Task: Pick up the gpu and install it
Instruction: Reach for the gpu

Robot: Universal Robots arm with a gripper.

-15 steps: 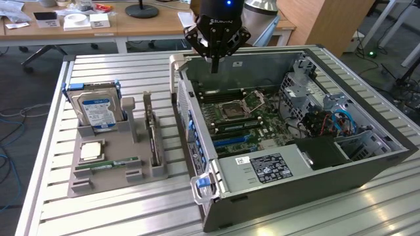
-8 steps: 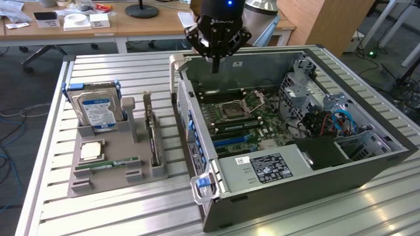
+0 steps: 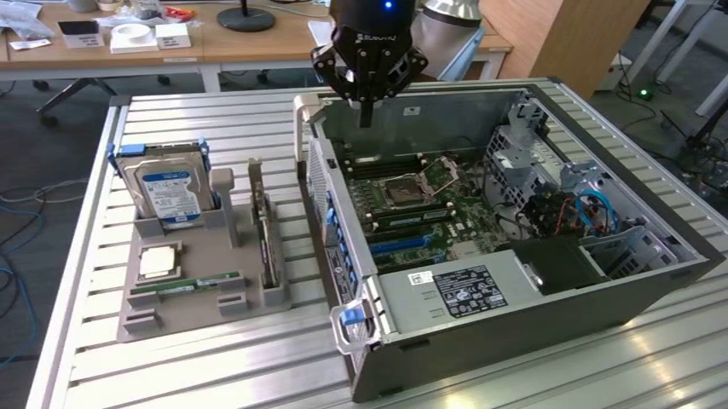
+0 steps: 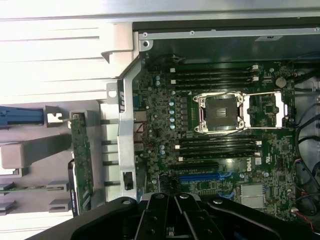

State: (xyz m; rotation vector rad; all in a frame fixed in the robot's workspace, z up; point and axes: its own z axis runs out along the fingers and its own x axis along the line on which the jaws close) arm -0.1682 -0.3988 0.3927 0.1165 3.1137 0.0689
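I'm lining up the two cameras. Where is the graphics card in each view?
Exterior view: the graphics card stands on edge in the gray holder, on the exterior view's left of the computer case.
Wrist view: the card edge-on in that holder, beside the case's wall.
Shared landmark: the processor socket.

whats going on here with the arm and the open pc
The robot arm's gripper hangs shut and empty above the open computer case, over its motherboard. The gpu stands on edge in the grey holder beside the case, not yet picked up or installed.
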